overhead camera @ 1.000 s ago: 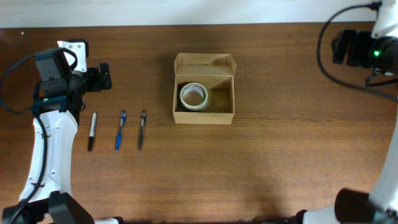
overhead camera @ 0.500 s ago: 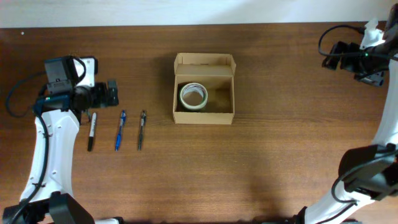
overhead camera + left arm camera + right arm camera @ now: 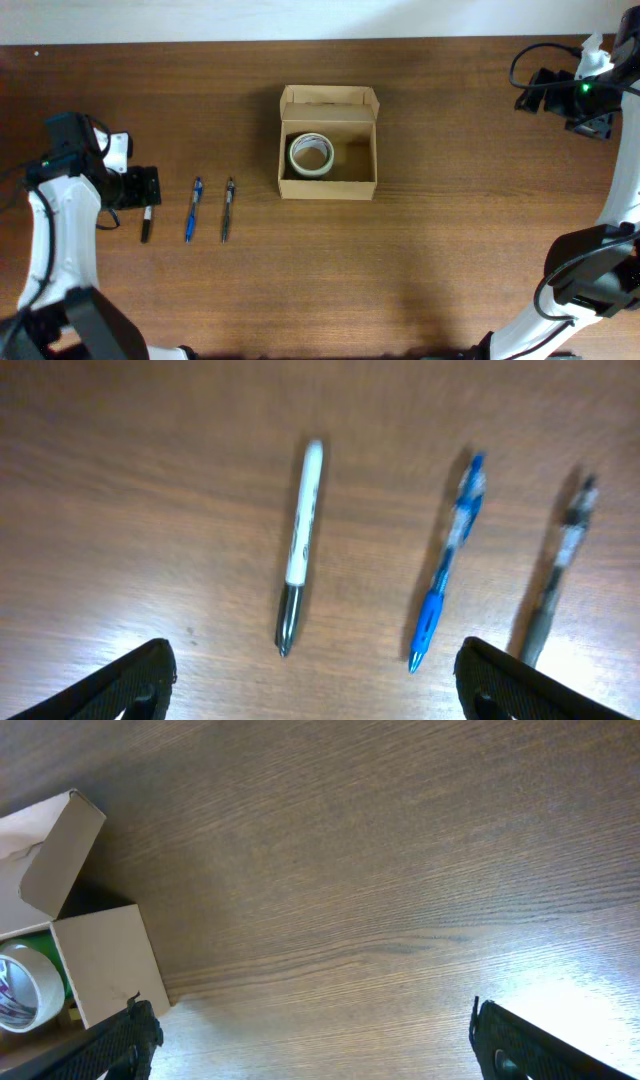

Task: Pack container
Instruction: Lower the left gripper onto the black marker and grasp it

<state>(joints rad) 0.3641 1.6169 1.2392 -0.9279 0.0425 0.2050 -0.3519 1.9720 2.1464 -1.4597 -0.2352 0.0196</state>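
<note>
At the left edge the left gripper (image 3: 147,188) hovers over the top end of a white-barrelled marker (image 3: 300,552), its fingers (image 3: 140,678) spread wide and holding nothing. Just right of the marker lie a blue pen (image 3: 445,568) and a dark pen (image 3: 562,572), all three side by side and apart. Mid-table sits the cardboard box (image 3: 328,189), its lid flap (image 3: 330,98) open on the far side. A roll of tape (image 3: 311,154) lies flat in the left half. At the far right, the right gripper (image 3: 528,90) hangs spread and empty, well away from the box.
</note>
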